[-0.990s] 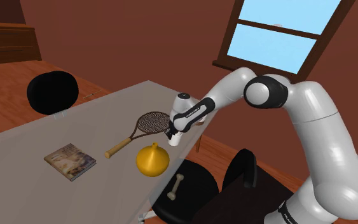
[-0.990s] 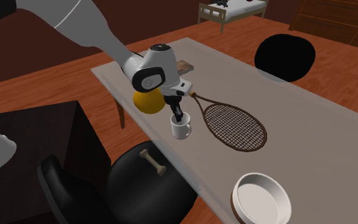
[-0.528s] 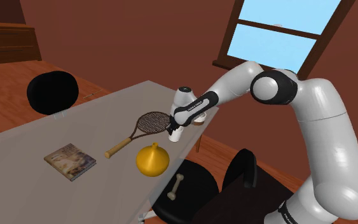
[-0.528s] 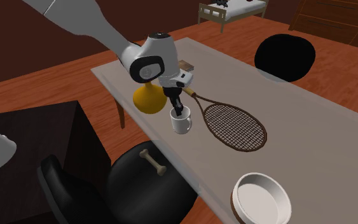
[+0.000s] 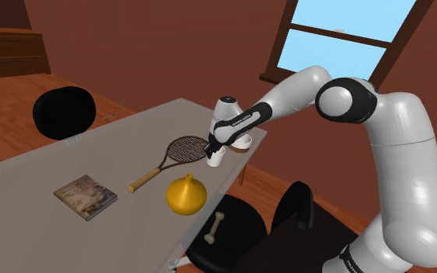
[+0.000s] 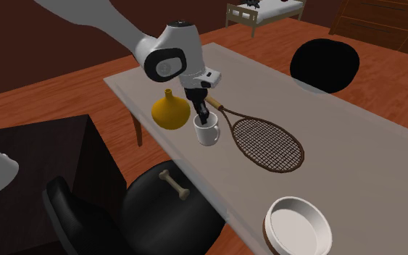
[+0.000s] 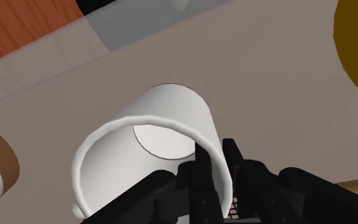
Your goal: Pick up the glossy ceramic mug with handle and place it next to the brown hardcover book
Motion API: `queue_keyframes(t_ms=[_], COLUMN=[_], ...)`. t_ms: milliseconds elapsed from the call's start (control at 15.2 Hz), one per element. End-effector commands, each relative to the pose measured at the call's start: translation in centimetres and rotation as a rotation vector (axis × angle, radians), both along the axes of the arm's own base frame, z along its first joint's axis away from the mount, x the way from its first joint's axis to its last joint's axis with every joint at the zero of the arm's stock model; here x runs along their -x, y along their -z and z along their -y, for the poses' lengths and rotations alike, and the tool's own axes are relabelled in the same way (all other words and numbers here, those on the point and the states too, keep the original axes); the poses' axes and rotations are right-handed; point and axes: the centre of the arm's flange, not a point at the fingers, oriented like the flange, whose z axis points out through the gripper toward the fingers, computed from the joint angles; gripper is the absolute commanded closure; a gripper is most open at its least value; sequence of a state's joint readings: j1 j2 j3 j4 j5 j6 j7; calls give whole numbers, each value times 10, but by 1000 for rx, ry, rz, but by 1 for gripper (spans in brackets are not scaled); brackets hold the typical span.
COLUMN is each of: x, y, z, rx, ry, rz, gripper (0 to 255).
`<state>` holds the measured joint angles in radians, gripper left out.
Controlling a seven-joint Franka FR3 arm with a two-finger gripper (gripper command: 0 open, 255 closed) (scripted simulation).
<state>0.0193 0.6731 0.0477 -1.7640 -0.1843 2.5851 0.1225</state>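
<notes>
Mug: glossy white mug (image 6: 207,134), raised off grey bench (image 6: 354,145)
Pincer (image 7: 214,167): clamped on its rim
Book: brown hardcover book (image 5: 85,196), carry next

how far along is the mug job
Grasp looks done: the gripper is shut on the rim of the white mug, one finger inside, one outside. In hand: the lift; the mug sits higher than a second ago. Left: carry it past the racket and yellow vase to the book and set it down beside it.
</notes>
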Motion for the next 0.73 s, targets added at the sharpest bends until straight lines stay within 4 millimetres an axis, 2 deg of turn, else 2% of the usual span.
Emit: queue_keyframes(t_ms=[0,660], x=[0,0], y=[-11,-64], z=[0,0], rx=[0,0], ry=[0,0], rz=[0,0], gripper=[255,255])
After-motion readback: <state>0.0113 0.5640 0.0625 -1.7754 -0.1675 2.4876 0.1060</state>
